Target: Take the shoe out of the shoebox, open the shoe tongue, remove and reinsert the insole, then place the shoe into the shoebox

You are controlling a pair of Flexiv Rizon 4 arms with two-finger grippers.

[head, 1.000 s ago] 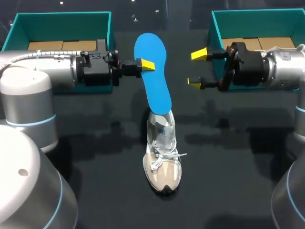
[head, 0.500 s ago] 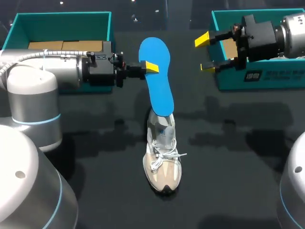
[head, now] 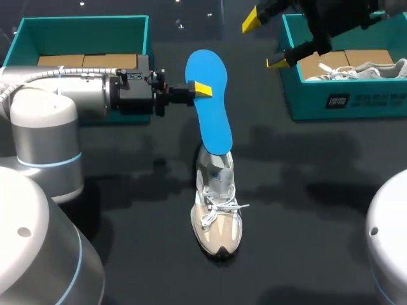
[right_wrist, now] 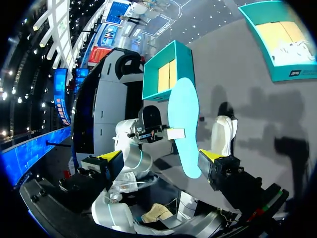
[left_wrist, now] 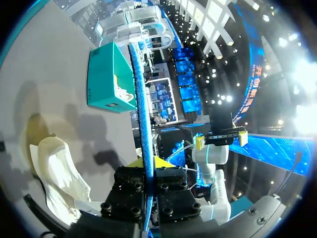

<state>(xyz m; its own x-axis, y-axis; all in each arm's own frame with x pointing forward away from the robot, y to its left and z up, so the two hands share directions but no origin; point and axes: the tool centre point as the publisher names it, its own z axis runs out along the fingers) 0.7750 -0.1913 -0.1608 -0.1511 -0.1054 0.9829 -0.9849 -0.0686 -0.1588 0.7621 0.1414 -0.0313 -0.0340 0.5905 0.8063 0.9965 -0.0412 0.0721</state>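
A beige mesh shoe (head: 217, 213) stands on the dark table, toe toward me. A blue insole (head: 210, 105) rises from the shoe's opening, leaning away, with its lower end at the heel. My left gripper (head: 198, 89) is shut on the insole's edge near its upper end. The left wrist view shows the insole (left_wrist: 141, 99) edge-on between the fingers, with the shoe (left_wrist: 59, 173) below. My right gripper (head: 270, 41) hangs open and holds nothing, high above the near-left corner of the right shoebox (head: 346, 101). In its own view the right gripper (right_wrist: 159, 156) faces the insole (right_wrist: 184, 124) and shoe (right_wrist: 223, 136) from afar.
A teal shoebox (head: 82, 25) lined with brown cardboard stands at the back left, behind my left arm. The right teal shoebox holds another pale shoe (head: 359, 70). Open dark tabletop lies around the standing shoe.
My right arm rose almost straight up, away from the insole, uncovering the right shoebox. The left gripper shifted the insole slightly right, then held still.
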